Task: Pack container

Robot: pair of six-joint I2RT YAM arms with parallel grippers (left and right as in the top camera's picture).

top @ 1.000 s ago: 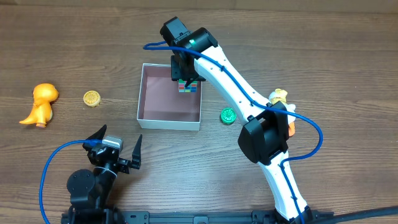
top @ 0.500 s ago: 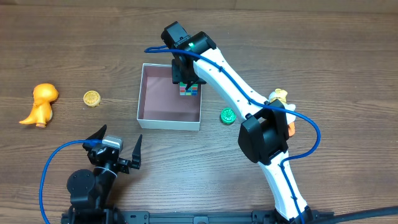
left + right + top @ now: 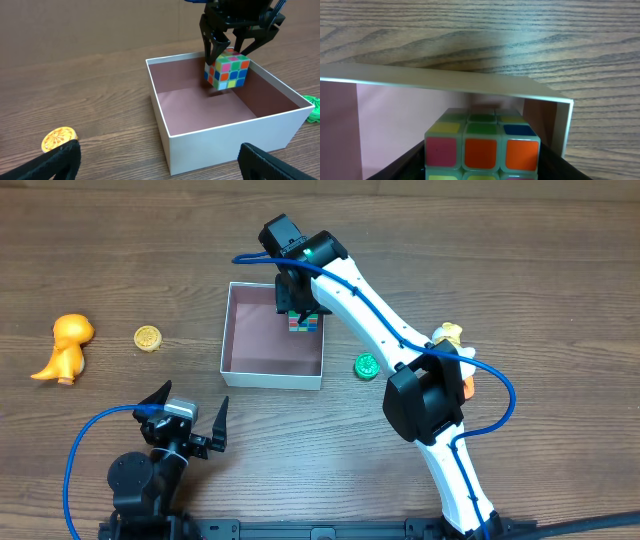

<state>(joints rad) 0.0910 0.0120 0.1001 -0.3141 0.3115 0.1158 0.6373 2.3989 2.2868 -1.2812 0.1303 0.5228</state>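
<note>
The step in hand is the placing of the cube (image 3: 227,72) in the container (image 3: 225,135). The right hand (image 3: 229,49) reaches down inside the container's back right corner. It pinches the cube near its top, one finger against each side. The cube hangs slightly tilted under the hand, which suggests it is gripped and not lying free. It is up near the box's rim, close to the back wall. No lower edge touches the pink floor yet. The wrist view shows the container's white rim just ahead of the hand and the corner to its right.

The left hand (image 3: 190,398) is spread wide and holds nothing. It hovers over the tabletop, with the container ahead of it and apart from it.

Next, the right hand should let the cube settle flat on the floor, then spread its fingers and lift straight up. The walls stand close on two sides, so a sideways exit could drag the light box.

Other pieces wait outside. A green disc (image 3: 366,365) lies just beside the container, under the right arm. A gold disc (image 3: 148,338) and an orange dino (image 3: 65,345) lie ahead and left of the left hand, the dino farther off. The left hand looks best placed for those two.
</note>
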